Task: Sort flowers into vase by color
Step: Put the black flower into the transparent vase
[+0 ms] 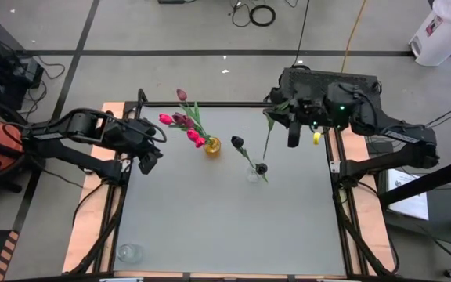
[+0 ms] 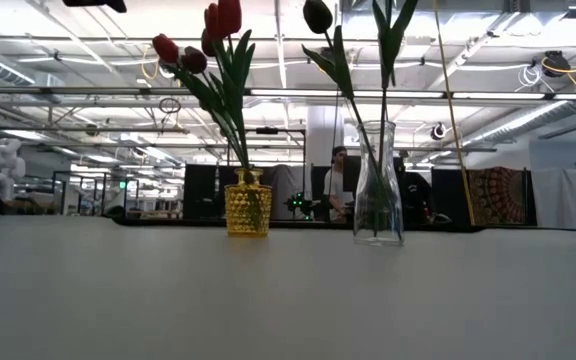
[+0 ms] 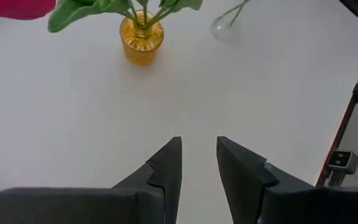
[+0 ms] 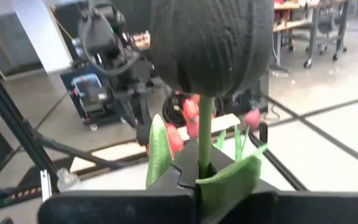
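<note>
A dark tulip (image 4: 211, 43) sits pinched by its green stem in the right gripper (image 4: 199, 174), whose fingers are clenched on it, the near-black head standing up right in front of the wrist camera. From above, this gripper (image 1: 294, 125) hangs over the table's far right corner, with the stem trailing down toward the middle of the table. Near the table's middle stands a clear vase (image 2: 379, 185) holding two dark tulips (image 1: 237, 142). Just to its left is a yellow vase (image 2: 247, 204) with a bunch of pink, red and maroon tulips (image 1: 182, 121) leaning to the far left. The left gripper (image 3: 197, 165) hovers over the table's left edge, its fingers parted with nothing between them, pointing toward the vases. A small glass (image 1: 129, 253) sits at the near left corner of the table (image 1: 210, 227). A person (image 2: 340, 182) stands in the room beyond.
</note>
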### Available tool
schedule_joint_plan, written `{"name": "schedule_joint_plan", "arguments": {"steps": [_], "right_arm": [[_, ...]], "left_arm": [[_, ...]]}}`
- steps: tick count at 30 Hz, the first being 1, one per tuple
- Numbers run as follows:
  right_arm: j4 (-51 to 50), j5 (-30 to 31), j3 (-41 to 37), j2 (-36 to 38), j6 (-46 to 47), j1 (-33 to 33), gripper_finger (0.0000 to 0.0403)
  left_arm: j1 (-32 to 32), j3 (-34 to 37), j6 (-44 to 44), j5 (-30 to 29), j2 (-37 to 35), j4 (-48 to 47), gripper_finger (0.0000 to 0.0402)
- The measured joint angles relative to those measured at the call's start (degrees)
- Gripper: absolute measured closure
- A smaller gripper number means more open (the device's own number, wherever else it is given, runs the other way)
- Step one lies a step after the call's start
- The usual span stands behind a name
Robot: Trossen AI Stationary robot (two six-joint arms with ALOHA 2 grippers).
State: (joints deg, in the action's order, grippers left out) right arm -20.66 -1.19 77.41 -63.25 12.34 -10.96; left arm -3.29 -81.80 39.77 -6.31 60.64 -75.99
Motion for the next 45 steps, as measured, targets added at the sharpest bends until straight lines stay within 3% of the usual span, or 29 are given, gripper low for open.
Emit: {"name": "schedule_joint_plan", "arguments": {"steps": [31,45], "right_arm": [[-0.2,0.9,0.0,-5.2,-3.0,1.9,0.0403],[6.8,1.2,-7.1,-3.3,-2.8,3.2,0.0403]], "left_arm": [[0.0,0.0,0.0,-0.6,0.0,0.1,0.0295],[0.0,0.0,0.3,-0.5,0.1,0.7,0.0295]]}}
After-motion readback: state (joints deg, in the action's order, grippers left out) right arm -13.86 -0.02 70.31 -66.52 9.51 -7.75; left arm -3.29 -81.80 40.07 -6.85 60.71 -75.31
